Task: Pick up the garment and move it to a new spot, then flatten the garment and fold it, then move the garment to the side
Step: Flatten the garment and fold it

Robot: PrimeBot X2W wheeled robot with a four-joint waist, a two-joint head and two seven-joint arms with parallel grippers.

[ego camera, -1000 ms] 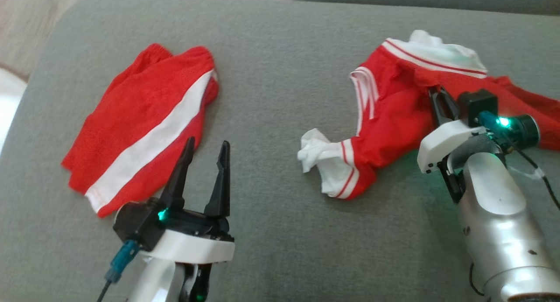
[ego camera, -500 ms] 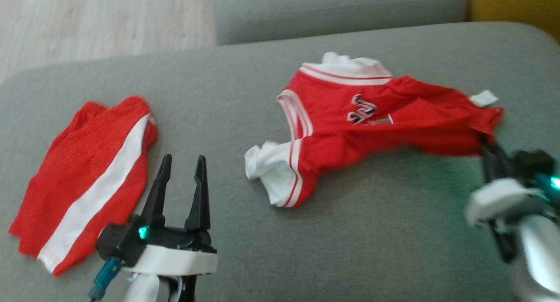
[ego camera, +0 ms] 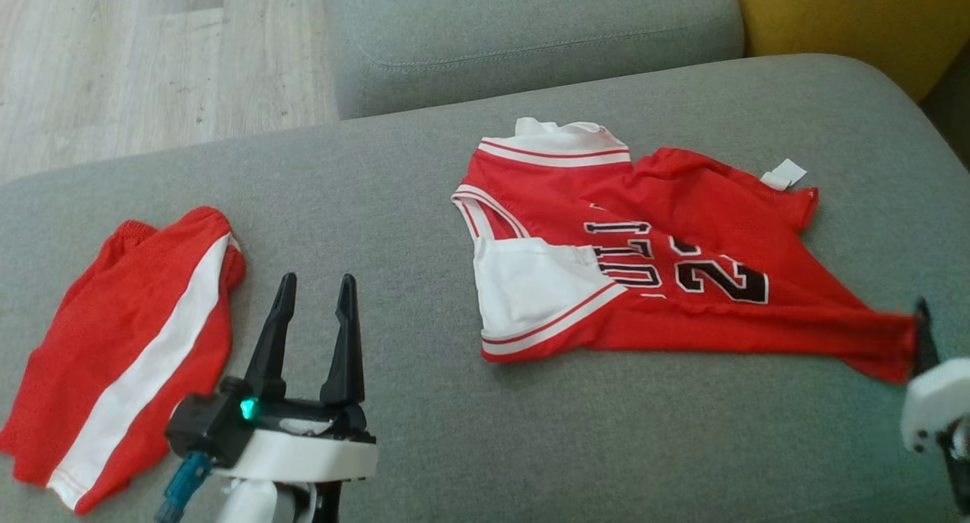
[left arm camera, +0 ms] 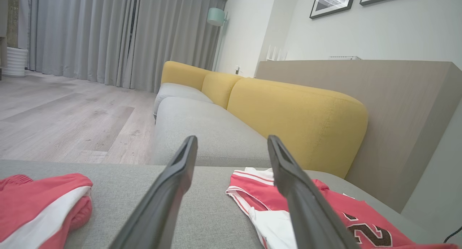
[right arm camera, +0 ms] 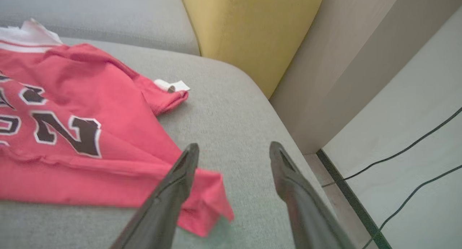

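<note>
Grey sofa seat (ego camera: 424, 167) is my work surface, with a yellow backrest (right arm camera: 249, 21) behind it. A second ago my right gripper (right arm camera: 234, 148) was clamped on the jersey (ego camera: 652, 273) and dragging it. Now its fingers stand wide apart, let go, and the hem corner lies slack on the cushion just under them. The jersey sits on the right half of the seat, near the edge, pulled out long with its black lettering face up. Before, it was bunched, with a white wad at one end. I judge the move to a new spot done, and flattening comes next. The far side is still folded over on itself by the white tag (ego camera: 783, 173), and the white armhole panel is doubled across the chest. My left gripper (ego camera: 317, 282) hangs open above the seat as before, empty, between the jersey and the red shorts (ego camera: 129, 349), which lie well apart at the left. I'd bring it in to help spread the cloth.
</note>
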